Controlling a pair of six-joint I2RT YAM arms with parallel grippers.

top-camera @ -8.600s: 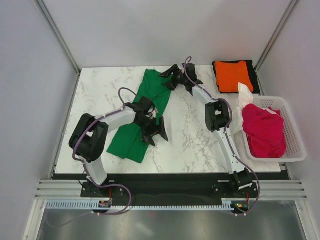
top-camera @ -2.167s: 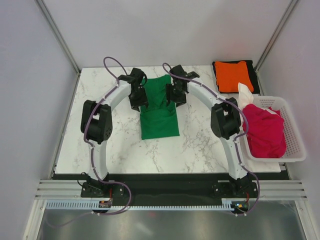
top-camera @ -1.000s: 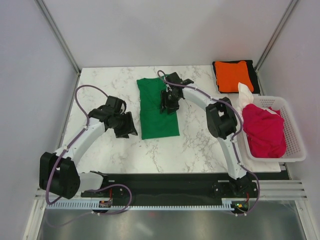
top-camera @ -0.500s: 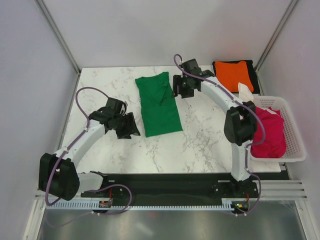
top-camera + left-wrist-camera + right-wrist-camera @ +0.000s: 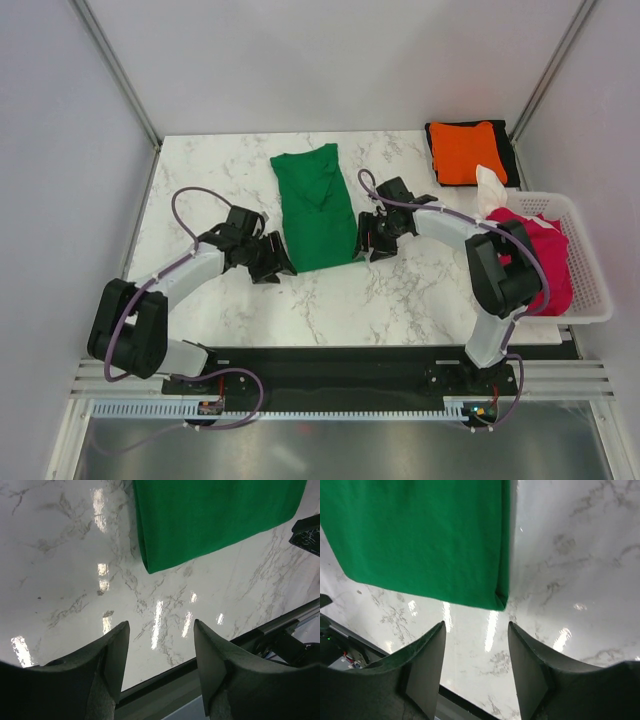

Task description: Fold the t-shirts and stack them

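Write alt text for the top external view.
A folded bright green t-shirt lies on a white marble table, the left arm and right arm holding open jaws beside its near corners. At back right, a folded orange t-shirt tops a black one; a white slotted basket holds crimson cloth.

Top view: I look down from above and behind the arm bases over the whole counter (image 5: 400,290). Wrist views: close, downward past left tool (image 5: 160,625) and right tool (image 5: 476,626); all share the green shirt's (image 5: 316,210) near edge.
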